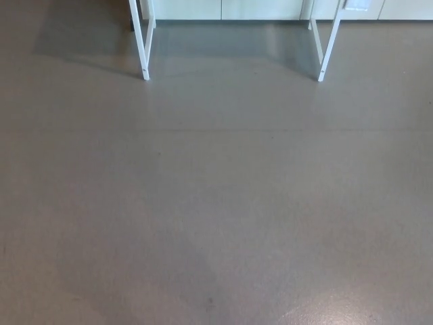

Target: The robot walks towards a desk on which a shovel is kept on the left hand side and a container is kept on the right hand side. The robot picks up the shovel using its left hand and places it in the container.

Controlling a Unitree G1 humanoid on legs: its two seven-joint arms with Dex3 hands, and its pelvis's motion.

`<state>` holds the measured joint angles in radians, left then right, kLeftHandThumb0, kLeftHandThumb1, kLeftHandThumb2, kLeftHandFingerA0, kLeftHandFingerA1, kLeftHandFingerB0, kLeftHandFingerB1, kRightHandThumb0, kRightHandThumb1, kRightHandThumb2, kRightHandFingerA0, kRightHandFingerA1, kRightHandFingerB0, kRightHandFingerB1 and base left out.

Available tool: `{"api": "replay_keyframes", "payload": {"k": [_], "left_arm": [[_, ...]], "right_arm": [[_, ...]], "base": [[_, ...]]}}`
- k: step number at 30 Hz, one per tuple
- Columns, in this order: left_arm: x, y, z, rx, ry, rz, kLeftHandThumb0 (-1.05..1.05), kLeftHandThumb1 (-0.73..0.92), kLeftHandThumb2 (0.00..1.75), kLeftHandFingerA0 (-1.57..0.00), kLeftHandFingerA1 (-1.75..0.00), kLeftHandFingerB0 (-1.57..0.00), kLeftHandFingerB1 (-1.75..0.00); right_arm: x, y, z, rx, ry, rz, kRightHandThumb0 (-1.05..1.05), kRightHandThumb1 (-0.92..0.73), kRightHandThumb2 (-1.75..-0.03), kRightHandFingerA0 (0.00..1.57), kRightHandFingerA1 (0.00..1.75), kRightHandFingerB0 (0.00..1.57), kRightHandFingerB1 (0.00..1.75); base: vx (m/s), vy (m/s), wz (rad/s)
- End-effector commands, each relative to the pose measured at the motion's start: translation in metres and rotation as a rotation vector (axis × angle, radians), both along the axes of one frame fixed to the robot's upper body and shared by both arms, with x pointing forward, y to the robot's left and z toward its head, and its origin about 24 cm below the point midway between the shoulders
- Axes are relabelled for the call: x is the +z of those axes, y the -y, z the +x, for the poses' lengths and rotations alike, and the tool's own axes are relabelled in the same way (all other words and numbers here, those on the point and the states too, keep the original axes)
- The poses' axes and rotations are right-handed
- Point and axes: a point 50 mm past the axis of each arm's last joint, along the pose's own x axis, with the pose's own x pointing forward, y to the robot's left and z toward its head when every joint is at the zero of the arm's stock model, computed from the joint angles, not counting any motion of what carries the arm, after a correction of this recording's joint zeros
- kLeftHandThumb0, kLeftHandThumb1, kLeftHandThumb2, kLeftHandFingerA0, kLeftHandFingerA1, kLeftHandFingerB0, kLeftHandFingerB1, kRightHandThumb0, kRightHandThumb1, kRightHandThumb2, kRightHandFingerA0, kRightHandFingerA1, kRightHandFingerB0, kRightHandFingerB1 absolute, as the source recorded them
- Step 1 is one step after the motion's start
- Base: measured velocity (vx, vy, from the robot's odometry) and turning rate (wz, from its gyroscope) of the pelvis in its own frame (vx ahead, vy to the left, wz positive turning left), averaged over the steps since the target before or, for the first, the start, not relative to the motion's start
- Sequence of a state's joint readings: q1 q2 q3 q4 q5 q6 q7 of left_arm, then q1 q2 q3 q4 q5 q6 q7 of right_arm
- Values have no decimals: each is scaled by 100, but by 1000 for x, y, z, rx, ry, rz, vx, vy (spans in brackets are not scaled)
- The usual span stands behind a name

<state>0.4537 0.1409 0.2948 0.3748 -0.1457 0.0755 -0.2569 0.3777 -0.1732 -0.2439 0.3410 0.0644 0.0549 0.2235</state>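
Observation:
Neither the shovel nor the container shows in the head view, and no part of either hand or arm is visible. Only the bottom of the desk appears at the top of the picture: a white left leg [141, 40] and a white right leg [329, 42], both standing on the grey floor [216, 203]. The desk top is cut off above the frame.
Grey floor fills almost the whole picture between me and the desk legs. A pale wall or cabinet base [223, 8] runs along the top edge behind the legs. A faint seam [216, 128] crosses the floor.

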Motion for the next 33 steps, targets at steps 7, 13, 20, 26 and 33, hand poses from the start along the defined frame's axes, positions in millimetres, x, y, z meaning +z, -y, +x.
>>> {"api": "replay_keyframes", "payload": {"k": [7, 13, 20, 26, 33], "left_arm": [[18, -5, -7, 77, 171, -122, -31, 66, 60, -29, -37, -20, -30], [25, 6, -1, 49, 193, -141, -29, 66, 60, -28, -35, -20, -30], [25, 16, 6, 25, 220, -183, -22, 72, 61, -20, -41, -18, -29], [26, 28, 12, -25, 209, -156, -30, 69, 61, -16, -41, -17, -29], [7, -3, 9, -3, 98, -30, -29, 69, 60, -15, -39, -15, -29]], "right_arm": [[23, 4, -4, -33, 186, 193, -34, -67, -60, 33, 39, 20, 32], [20, 1, -2, -19, 178, 206, -43, -58, -72, 29, 45, 20, 40], [20, 1, -2, -9, 171, 217, -42, -58, -71, 30, 44, 24, 41], [13, -5, -2, 19, 138, 154, -41, -58, -69, 28, 41, 26, 39], [8, 12, 2, -26, 50, 88, -37, -63, -69, 22, 42, 21, 39]], "base": [[0, 0, 0], [0, 0, 0], [0, 0, 0], [21, -4, -1], [-8, -13, 10]]}}
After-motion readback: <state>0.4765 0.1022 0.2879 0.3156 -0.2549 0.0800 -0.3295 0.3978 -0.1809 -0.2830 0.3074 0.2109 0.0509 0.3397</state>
